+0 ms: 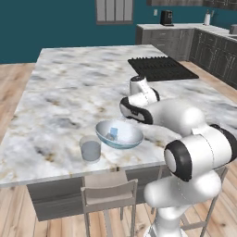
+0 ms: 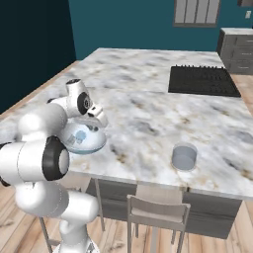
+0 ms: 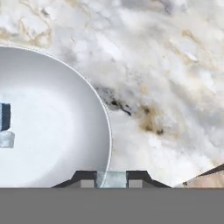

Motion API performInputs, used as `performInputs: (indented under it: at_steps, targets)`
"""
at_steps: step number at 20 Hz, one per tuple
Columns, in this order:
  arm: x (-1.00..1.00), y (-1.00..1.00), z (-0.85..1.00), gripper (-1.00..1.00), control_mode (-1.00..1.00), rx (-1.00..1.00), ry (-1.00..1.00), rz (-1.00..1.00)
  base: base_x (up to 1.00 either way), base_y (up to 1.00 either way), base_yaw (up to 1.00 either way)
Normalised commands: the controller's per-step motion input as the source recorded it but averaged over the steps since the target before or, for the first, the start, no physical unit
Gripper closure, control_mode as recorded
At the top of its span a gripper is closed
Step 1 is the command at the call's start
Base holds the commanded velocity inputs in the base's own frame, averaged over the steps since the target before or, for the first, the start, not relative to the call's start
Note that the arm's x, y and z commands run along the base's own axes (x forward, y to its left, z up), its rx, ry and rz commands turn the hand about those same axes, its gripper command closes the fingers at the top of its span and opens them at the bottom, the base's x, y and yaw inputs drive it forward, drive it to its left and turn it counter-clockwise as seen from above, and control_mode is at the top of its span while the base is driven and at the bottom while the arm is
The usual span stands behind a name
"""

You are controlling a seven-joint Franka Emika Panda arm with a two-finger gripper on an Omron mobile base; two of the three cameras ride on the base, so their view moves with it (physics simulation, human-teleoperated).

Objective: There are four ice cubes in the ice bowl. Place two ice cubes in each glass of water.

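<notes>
The ice bowl (image 1: 121,139) (image 2: 84,141) (image 3: 52,109), wide and pale blue, sits near the front edge of the marble island. A bluish ice cube (image 1: 112,134) lies inside it; the hand view shows two ice cubes, one dark (image 3: 4,116) and one pale (image 3: 6,139), at its left edge. My gripper (image 3: 111,178) (image 2: 101,122) hovers over the bowl's rim, shut on a small pale ice cube (image 3: 111,179) between its fingertips. One glass of water (image 1: 90,149) stands left of the bowl. Another glass of water (image 2: 184,156) stands to its right.
A black cooktop (image 1: 159,68) (image 2: 202,80) lies at the far right of the island. Chairs (image 1: 109,192) (image 2: 158,210) stand against the island's front edge. My own arm covers the counter just right of the bowl in the left base view.
</notes>
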Motion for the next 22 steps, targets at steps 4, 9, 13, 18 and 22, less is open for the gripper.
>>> performInputs:
  at_steps: [4,9,13,18,22]
  targets:
    - [-0.29,-0.72,0.56,1.00,-1.00,0.14,0.15,-0.43,0.00,0.00,0.00]
    - [-0.11,-0.99,0.10,1.00,-1.00,0.10,0.11,-0.44,0.00,0.00,0.00]
    - [0.00,-1.00,0.00,1.00,-1.00,0.08,0.04,-0.43,0.00,0.00,0.00]
    - [0.00,-1.00,0.03,1.00,-1.00,0.01,0.06,-0.33,0.00,0.00,0.00]
    - [0.00,-1.00,0.01,1.00,-1.00,0.00,0.17,-0.22,0.00,0.00,0.00]
